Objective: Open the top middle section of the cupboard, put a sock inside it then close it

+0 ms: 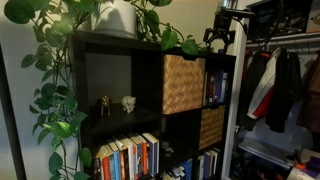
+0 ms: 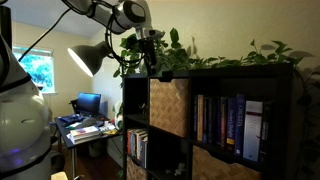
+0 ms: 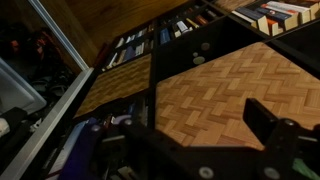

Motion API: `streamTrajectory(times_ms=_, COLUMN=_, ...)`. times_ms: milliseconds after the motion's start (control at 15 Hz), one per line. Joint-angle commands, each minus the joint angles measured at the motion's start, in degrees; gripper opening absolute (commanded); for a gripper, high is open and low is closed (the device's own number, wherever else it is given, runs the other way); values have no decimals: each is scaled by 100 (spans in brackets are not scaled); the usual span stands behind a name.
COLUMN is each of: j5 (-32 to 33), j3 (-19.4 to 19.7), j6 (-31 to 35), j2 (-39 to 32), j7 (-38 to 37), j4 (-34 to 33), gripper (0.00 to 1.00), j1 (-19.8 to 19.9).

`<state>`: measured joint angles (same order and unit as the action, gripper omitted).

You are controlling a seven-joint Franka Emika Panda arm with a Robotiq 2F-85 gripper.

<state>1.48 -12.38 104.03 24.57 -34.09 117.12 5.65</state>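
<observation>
The cupboard (image 1: 120, 45) is a dark cube shelf. Its top middle section holds a woven basket drawer (image 1: 183, 83), pushed in. The drawer also shows in an exterior view (image 2: 168, 105) and takes up part of the wrist view (image 3: 230, 85). My gripper (image 1: 218, 42) hangs open and empty in front of the shelf's top edge, above and just to the side of the drawer. It shows near the drawer's top corner in an exterior view (image 2: 150, 55). In the wrist view its fingers (image 3: 200, 135) are spread apart in front of the woven face. No sock is in view.
A second woven drawer (image 1: 211, 127) sits one row lower. Books (image 1: 128, 157) fill the lower sections, and more (image 2: 228, 125) stand beside the top drawer. Two small figurines (image 1: 116, 103) stand in the top end section. Trailing plants (image 1: 60, 90) cover the top. Clothes (image 1: 285, 85) hang beside the shelf. A lamp (image 2: 88, 58) stands near a desk.
</observation>
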Motion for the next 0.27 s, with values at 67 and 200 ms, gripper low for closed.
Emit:
streamTrajectory(times_ms=67, j5=57, j3=115, j6=-13, j2=-20, j7=-46, j4=-14, gripper=100, j1=-161)
streamTrajectory(times_ms=200, j5=56, j3=114, j6=-14, j2=-21, j7=-46, j4=-14, gripper=100, j1=-167)
